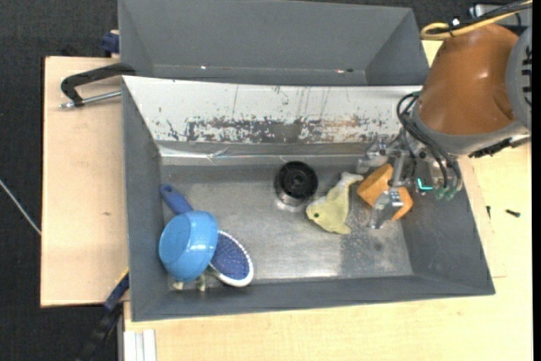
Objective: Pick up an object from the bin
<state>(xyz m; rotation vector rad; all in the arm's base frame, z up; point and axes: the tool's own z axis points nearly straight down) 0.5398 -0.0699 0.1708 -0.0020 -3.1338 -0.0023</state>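
1. A grey metal bin [139,182], seen from above, with sloping walls and a scuffed back wall.
2. In the near left corner of the floor lies a bright blue cup [188,245], its closed side facing upward.
3. Touching the cup's right side is an oval brush [234,259] with a white rim and dark blue bristles, lying flat, its handle passing under the cup toward the back left.
4. Near the middle of the floor, close to the back wall, sits a small round black thing [297,180], well apart from the cup and brush.
5. Just to its right lies a pale yellow, soft, crumpled thing [332,210].
6. Against the yellow thing's right edge is an orange, blocky thing [372,186], at the right end of the floor.
7. The gripper [389,211] is low in the bin, directly at the orange thing and partly covering it. Whether it is open, closed or gripping cannot be told.
8. Above it, the arm's orange cover [469,89] rises over the bin's right rim.
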